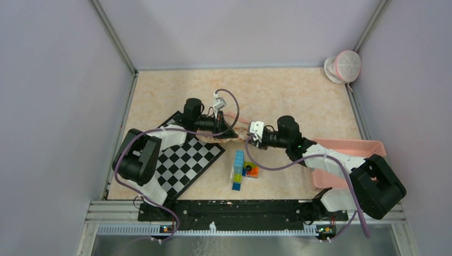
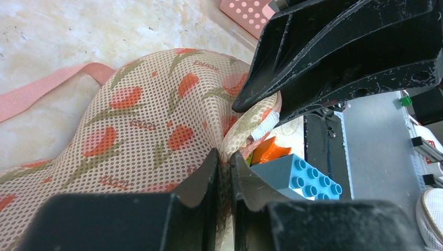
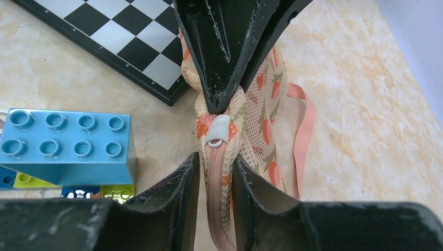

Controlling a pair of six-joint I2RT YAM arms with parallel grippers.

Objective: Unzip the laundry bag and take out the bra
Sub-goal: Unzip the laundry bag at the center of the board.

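I count one mesh laundry bag (image 2: 151,120), floral, lying at the centre of the table (image 1: 298,90) in the overhead view, between my two arms. The bra I cannot make out through the mesh. One pink strap (image 3: 302,130) trails beside the bag.

Also in view are one chessboard (image 1: 186,160) at lower left, one cluster of toy blocks (image 1: 242,169) just below the bag, one pink basket (image 1: 346,143) at right, and one round pink-and-white item (image 1: 344,66) in the upper right corner.

Both arms reach in low and meet at the bag. The left hand (image 2: 223,157) is clenched on a fold of mesh. The right hand (image 3: 215,162) is loosened, its fingers parted either side of the zipper seam, just below the white zipper pull (image 3: 216,132).

The small words printed on the mesh are too fine to read.
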